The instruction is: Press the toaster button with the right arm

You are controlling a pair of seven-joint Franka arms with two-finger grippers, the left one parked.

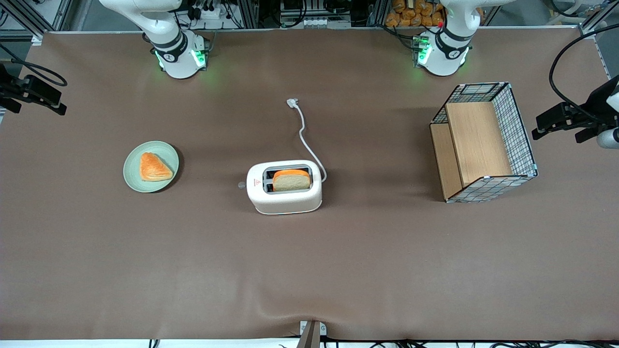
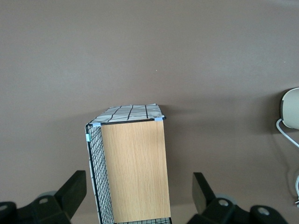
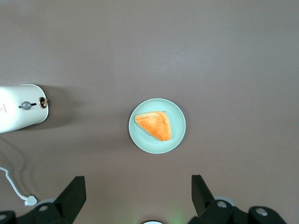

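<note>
Your gripper hangs high over the table with its two black fingers spread wide apart, holding nothing and touching nothing. Directly under it in the right wrist view you see a pale green plate carrying one orange, triangular pastry; the plate sits between the two fingertips as seen from above, but well below them.

Look sideways from the plate and you find the toaster, well apart from it. The toaster button is a small grey knob standing off the narrow end face, on the end turned toward the plate.

In the front view the toaster stands near the middle of the brown table, with a slice of bread upright in one slot. Its button points toward the working arm's end of the table, where the plate lies. A white cord runs from the toaster away from the front camera. A wire-and-wood basket lies on its side toward the parked arm's end.
</note>
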